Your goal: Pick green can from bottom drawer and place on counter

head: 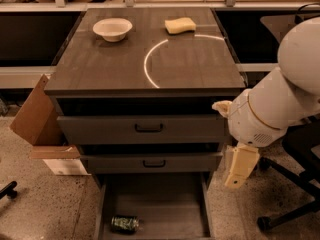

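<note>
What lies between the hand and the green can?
In the camera view, only the right wall and bare floor of the bottom drawer separate the green can from the hand, hanging outside to the right.

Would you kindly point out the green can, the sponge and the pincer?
green can (124, 223), camera view, its side.
sponge (180, 25), camera view, top face.
pincer (235, 181), camera view, lower end, beside middle drawer (115, 163).
</note>
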Motion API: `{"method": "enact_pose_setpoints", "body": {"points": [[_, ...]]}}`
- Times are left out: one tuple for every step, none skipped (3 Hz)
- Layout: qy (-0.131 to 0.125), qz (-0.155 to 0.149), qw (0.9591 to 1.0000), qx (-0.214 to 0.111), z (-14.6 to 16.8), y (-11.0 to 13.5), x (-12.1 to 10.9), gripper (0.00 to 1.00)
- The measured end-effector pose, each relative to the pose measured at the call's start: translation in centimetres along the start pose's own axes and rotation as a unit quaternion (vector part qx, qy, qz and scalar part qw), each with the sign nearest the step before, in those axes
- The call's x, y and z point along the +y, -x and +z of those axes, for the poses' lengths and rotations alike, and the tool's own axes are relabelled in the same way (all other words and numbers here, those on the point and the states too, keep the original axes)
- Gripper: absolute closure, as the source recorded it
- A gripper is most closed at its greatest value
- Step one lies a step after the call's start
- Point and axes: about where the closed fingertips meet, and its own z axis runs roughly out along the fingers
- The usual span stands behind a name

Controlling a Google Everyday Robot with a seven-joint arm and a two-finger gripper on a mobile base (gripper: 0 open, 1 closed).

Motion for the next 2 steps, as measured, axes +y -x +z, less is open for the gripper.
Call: {"method": "enact_pose_setpoints", "body": {"points": [[0.001,-0.007,1.0000,-0.005,0.6,0.2,0.1,0.00],[0.024,-0.029,0.9991,-0.018,5.8,0.0,0.3,0.00]]}}
